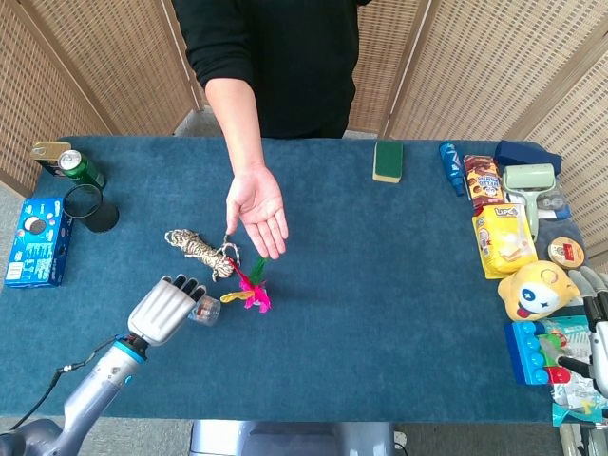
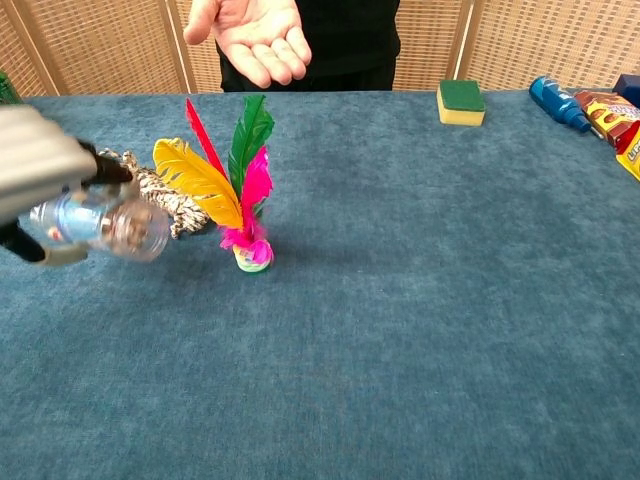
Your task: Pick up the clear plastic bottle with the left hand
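My left hand (image 1: 166, 308) (image 2: 35, 165) grips the clear plastic bottle (image 2: 105, 225) (image 1: 202, 311), which hangs on its side above the blue table at the near left. The bottle's round end points toward the chest camera. In the head view only its tip shows past my fingers. My right hand (image 1: 594, 328) rests at the far right edge, fingers partly in frame; whether they are curled is unclear.
A feathered shuttlecock (image 2: 235, 190) (image 1: 252, 290) stands just right of the bottle, a rope bundle (image 1: 199, 249) behind it. A person's open palm (image 1: 258, 209) hovers above them. A black cup (image 1: 90, 207), green can (image 1: 81, 167) and blue box (image 1: 36, 241) sit far left; snacks and toys (image 1: 518, 247) line the right edge.
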Robot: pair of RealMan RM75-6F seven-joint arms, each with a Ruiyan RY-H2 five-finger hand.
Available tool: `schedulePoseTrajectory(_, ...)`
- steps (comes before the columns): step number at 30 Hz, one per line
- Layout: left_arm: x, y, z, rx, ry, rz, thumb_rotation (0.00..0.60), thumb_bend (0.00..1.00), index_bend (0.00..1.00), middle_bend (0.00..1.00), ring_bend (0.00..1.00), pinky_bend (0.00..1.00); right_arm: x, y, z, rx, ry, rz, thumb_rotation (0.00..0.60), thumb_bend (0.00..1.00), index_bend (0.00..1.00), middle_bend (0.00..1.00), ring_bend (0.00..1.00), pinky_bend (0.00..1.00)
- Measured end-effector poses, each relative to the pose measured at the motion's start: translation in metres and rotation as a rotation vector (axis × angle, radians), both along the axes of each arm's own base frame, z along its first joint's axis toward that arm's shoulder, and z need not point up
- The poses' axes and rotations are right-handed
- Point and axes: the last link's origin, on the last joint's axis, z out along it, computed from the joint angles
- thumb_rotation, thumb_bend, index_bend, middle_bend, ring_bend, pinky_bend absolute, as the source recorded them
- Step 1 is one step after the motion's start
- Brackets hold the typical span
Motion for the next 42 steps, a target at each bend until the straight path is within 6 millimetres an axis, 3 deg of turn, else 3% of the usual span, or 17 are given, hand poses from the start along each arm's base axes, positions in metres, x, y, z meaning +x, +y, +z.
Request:
schedulePoseTrajectory(7,0.059,0.004,0.037,0.046,-0.107,-0.095,0.600,0.38,0.69,0.58,0.58,0.66,0.000,0.000,-0.002,0.007,0.001,-0.001,0.600,0.06,0.00,0.00,0.04,0.00)
schedulePoseTrajectory(14,0.117,0.027,0.070,0.147,-0.125,-0.145,0.600,0.38,0.69,0.58,0.58,0.66,0.000,0.000,0.000,0.007,-0.007,0.000,0.600,0.06,0.00,0.00,0.04,0.00)
schedulePoseTrajectory(20,0.153,0.051,0.079,0.218,-0.075,-0.176,0.600,0.37,0.69,0.58,0.58,0.66,0.000,0.000,0.001,0.013,-0.017,0.005,0.600,0.06,0.00,0.00,0.04,0.00)
schedulePoseTrajectory(25,0.169,0.077,0.067,0.269,-0.017,-0.152,0.600,0.36,0.69,0.55,0.55,0.65,-0.001,0.000,0.001,0.019,-0.023,0.004,0.600,0.06,0.00,0.00,0.04,0.00)
schedulePoseTrajectory(27,0.173,0.086,0.060,0.288,-0.004,-0.137,0.600,0.34,0.60,0.39,0.43,0.59,-0.001,0.000,0.002,0.019,-0.024,0.003,0.600,0.06,0.00,0.00,0.04,0.00)
schedulePoseTrajectory(30,0.176,0.092,0.053,0.290,0.000,-0.100,0.600,0.26,0.25,0.09,0.17,0.43,-0.002,0.000,0.003,0.015,-0.027,0.001,0.600,0.06,0.00,0.00,0.04,0.00)
schedulePoseTrajectory(31,0.177,0.093,0.051,0.289,0.001,-0.090,0.600,0.22,0.13,0.03,0.10,0.37,-0.002,-0.001,0.004,0.014,-0.027,0.000,0.600,0.06,0.00,0.00,0.04,0.00)
schedulePoseTrajectory(33,0.179,0.093,0.049,0.291,0.006,-0.075,0.599,0.17,0.02,0.00,0.02,0.32,-0.003,-0.001,0.004,0.013,-0.027,-0.003,0.600,0.06,0.00,0.00,0.04,0.00)
schedulePoseTrajectory(42,0.181,0.074,0.065,0.288,-0.034,-0.100,0.514,0.10,0.00,0.00,0.00,0.28,-0.001,-0.001,0.001,0.026,-0.022,0.002,0.600,0.06,0.00,0.00,0.04,0.00)
